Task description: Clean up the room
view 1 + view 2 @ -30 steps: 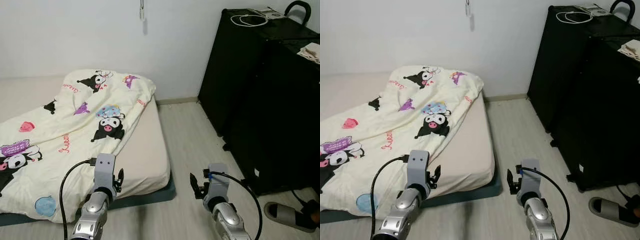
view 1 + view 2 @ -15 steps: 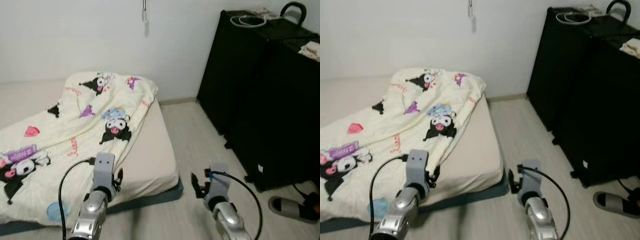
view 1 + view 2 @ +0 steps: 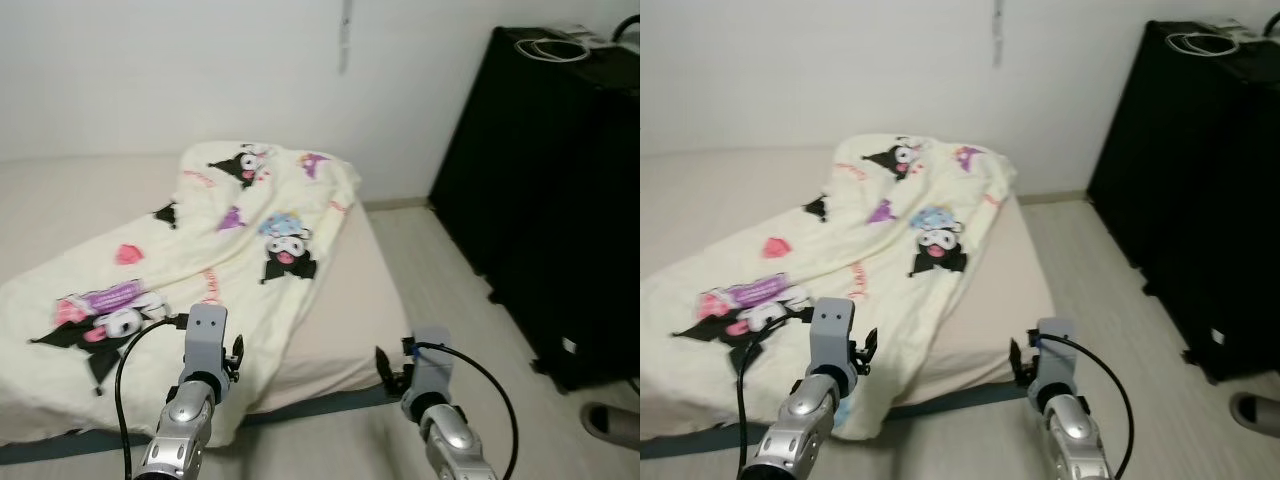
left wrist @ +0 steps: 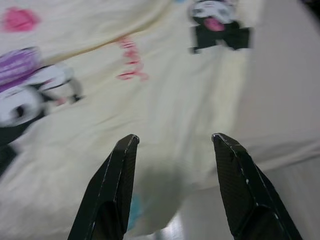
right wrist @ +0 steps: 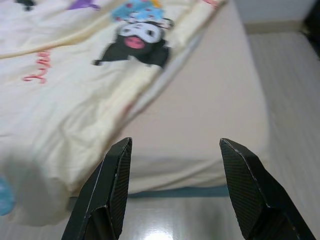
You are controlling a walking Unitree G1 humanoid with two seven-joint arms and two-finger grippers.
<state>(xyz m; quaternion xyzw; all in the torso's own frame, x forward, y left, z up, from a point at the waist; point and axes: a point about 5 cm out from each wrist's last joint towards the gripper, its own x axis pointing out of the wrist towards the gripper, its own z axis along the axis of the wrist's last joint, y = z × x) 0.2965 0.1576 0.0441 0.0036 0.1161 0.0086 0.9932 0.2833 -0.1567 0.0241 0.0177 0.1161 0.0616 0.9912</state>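
Camera swung left, blanket [image 3: 200,250] now central, wardrobe [image 3: 560,190] in head views, both grippers [image 4: 172,145] [image 5: 175,145] spread wide

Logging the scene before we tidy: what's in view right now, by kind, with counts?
Mattress: 1
Blanket: 1
Black wardrobes: 2
White cable on the wardrobes: 1
Slipper: 1
Grippers, open: 2, left gripper, right gripper
Total: 8

White wall [image 3: 180,70], pale wood floor [image 3: 440,260], tall black cabinet [image 3: 560,200] at right.
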